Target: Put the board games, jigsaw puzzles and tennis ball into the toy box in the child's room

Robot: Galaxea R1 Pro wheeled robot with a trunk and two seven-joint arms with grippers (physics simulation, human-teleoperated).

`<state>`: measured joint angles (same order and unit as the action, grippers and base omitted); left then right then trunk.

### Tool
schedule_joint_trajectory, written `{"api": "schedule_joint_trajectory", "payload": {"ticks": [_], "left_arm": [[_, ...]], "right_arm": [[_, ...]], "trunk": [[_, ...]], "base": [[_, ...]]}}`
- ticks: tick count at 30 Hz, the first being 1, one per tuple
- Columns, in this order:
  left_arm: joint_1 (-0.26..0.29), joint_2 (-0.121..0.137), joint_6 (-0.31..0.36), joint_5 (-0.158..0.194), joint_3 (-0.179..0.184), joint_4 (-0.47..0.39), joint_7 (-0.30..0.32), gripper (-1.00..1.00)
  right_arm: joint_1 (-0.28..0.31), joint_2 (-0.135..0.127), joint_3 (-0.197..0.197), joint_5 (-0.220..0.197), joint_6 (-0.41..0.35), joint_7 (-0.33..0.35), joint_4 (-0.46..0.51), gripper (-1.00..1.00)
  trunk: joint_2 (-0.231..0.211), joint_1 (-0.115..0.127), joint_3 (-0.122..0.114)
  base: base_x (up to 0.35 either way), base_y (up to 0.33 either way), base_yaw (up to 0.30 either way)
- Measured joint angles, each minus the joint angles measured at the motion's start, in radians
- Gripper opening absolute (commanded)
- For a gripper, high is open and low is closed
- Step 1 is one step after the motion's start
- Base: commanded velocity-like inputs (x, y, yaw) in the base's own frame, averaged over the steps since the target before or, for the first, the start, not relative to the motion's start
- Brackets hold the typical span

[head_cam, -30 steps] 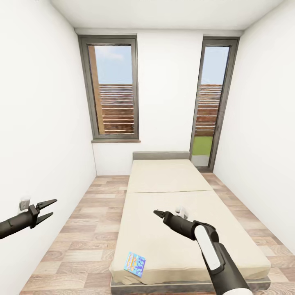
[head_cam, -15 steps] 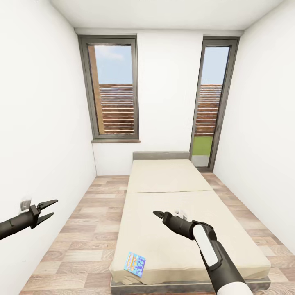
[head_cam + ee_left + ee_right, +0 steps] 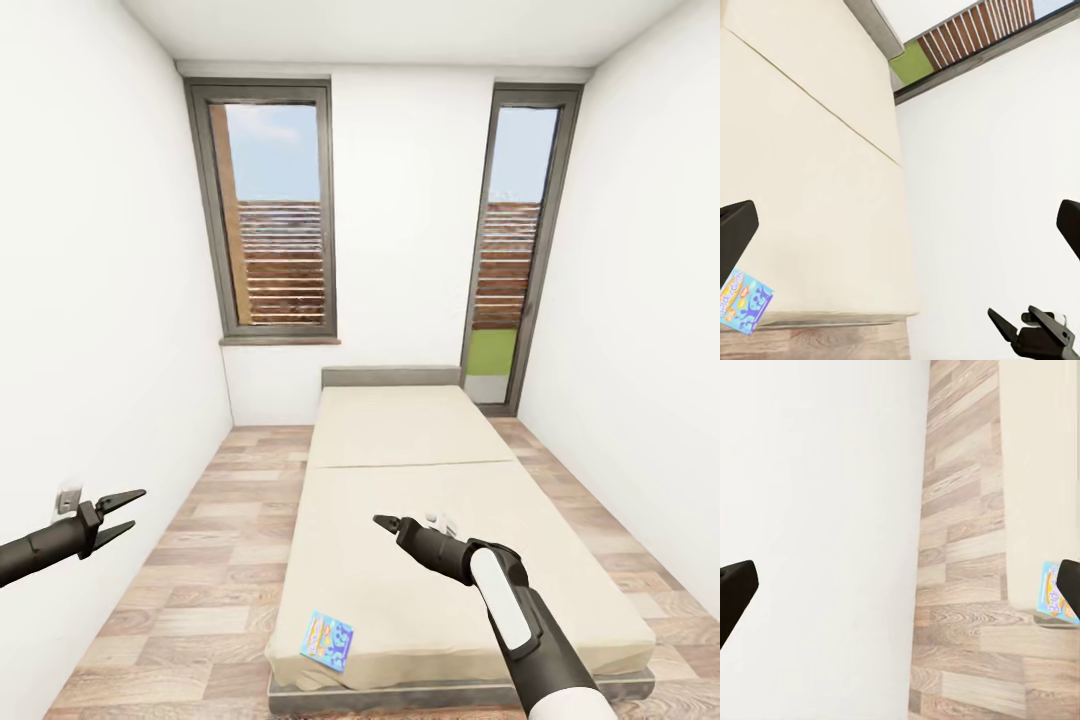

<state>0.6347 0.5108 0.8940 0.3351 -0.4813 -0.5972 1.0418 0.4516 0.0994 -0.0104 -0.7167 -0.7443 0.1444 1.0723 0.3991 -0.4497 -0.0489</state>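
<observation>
A small blue-teal board game (image 3: 329, 640) lies flat on the beige bed (image 3: 420, 440) at its near left corner. It also appears in the left wrist view (image 3: 742, 300) and the right wrist view (image 3: 1054, 592). My right gripper (image 3: 390, 524) hovers open over the middle of the mattress, up and to the right of the game and well apart from it. My left gripper (image 3: 133, 508) is open and empty above the floor, close to the left wall. The table, toy box, jigsaw puzzles and tennis ball are out of view.
A strip of wood-plank floor (image 3: 210, 560) runs between the left wall and the bed, with a narrower strip on the right. A grey headboard (image 3: 392, 377) meets the far wall between two tall dark-framed windows (image 3: 275, 210). A small grey-white camera mount sits on my left arm.
The whole picture has shifted slightly, so the head camera has moved a little. Both arms keep their pose and the board game lies where it was.
</observation>
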Motion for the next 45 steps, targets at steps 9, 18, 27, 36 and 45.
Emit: {"api": "schedule_joint_trajectory", "payload": {"ticks": [9,18,27,36,45], "left_arm": [[0.000,-0.004,0.000,0.000,0.001,0.000,-0.001,1.00],[0.000,-0.011,0.000,0.000,0.001,0.000,-0.001,1.00],[0.000,-0.011,-0.001,0.000,0.001,-0.001,0.000,1.00],[0.000,-0.011,-0.002,0.000,0.001,-0.002,0.001,1.00],[0.000,-0.011,-0.003,0.000,0.001,-0.002,0.005,1.00]], "right_arm": [[0.000,0.000,0.000,0.000,-0.001,0.000,0.000,1.00],[-0.001,0.000,-0.002,0.002,0.000,0.002,0.000,1.00],[-0.001,0.000,-0.008,0.003,0.022,0.007,0.008,1.00],[-0.001,0.000,-0.024,0.003,0.025,0.009,0.010,1.00],[-0.001,0.000,-0.040,0.003,0.026,0.010,0.011,1.00]], "trunk": [[0.000,0.000,0.014],[0.000,0.000,0.027],[0.000,0.000,0.038],[0.000,0.000,0.040],[0.000,0.000,0.040]], "base": [[0.000,0.000,-0.117],[-0.107,0.000,-0.159],[-0.036,0.000,-0.150],[-0.003,0.000,-0.025],[0.000,0.000,-0.002]]}}
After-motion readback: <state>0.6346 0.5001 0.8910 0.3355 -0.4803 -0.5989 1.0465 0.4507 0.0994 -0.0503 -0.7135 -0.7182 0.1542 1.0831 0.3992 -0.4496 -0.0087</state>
